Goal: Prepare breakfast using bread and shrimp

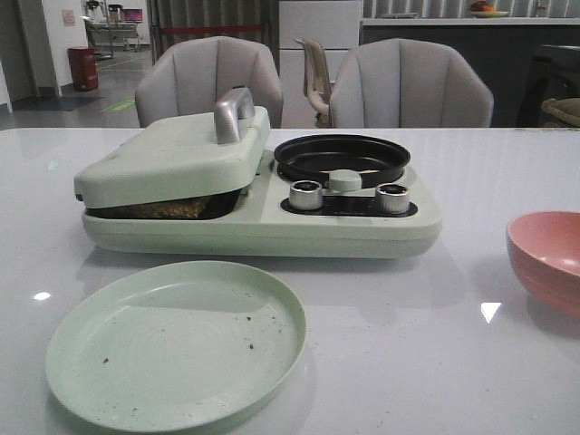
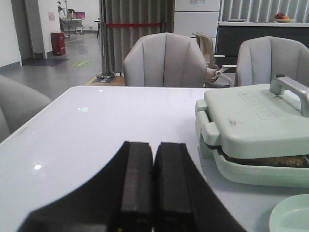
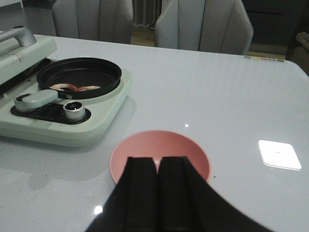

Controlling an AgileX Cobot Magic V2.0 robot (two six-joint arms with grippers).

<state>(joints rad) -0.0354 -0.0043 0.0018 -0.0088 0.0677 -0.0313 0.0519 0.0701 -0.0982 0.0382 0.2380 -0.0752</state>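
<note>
Cooking under way: bread [image 1: 172,207] pressed under closed lid [image 1: 172,154], shrimp [image 3: 72,88] in pan [image 3: 79,77]. Left gripper [image 2: 144,179] [image 3: 158,188] idle, right gripper moving; both jaws closed, empty. Next: lift lid, move bread to plate [image 1: 177,344].

Each end effector [image 2: 153,193] [image 3: 157,193] shows two flat matte-black fingers.

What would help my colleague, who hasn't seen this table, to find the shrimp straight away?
Start at the pale green breakfast maker in the middle of the white table. On its right half, behind two silver knobs, sits a round black pan. The shrimp are the thin orange-pink curls lying on the pan's floor, the only bright things in that dark dish.
</note>
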